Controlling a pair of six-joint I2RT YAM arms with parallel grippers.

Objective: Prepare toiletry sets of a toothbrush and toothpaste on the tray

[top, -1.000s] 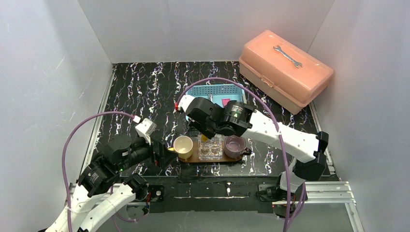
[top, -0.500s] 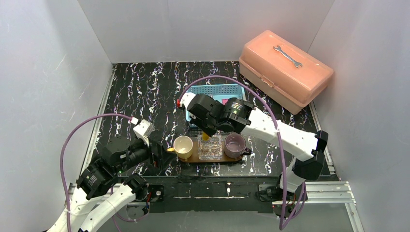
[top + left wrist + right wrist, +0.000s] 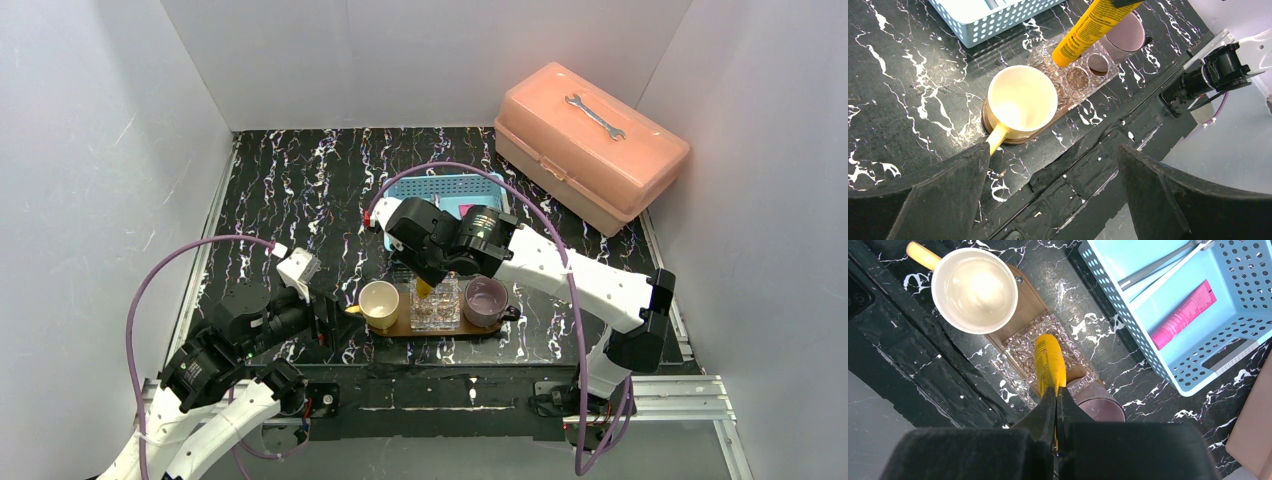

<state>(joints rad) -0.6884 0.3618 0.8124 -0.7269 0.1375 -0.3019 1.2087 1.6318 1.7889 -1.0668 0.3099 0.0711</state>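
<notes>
The yellow toothpaste (image 3: 1049, 362) has dipped closer to the clear container (image 3: 1020, 354) on the tray (image 3: 1025, 302), clenched in my right gripper (image 3: 1056, 392). At twelve o'clock, pink toothpaste (image 3: 1184, 315) and toothbrushes (image 3: 1158, 265) wait in the basket (image 3: 440, 186); no set finished. My left gripper (image 3: 1048, 170) gapes, empty.

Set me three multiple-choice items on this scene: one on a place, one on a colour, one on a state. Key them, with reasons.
1. The pink toothpaste lies: A on the tray; B in the blue basket; C in a cup.
2. The tube in the right tool is: A yellow; B green; C white.
3. The left tool is: A shut on a toothbrush; B open, empty; C shut on a cup.
Key: B, it lies flat on the basket floor; A, the shut tool pinches a yellow tube; B, its jaws stand wide apart, nothing between.
</notes>
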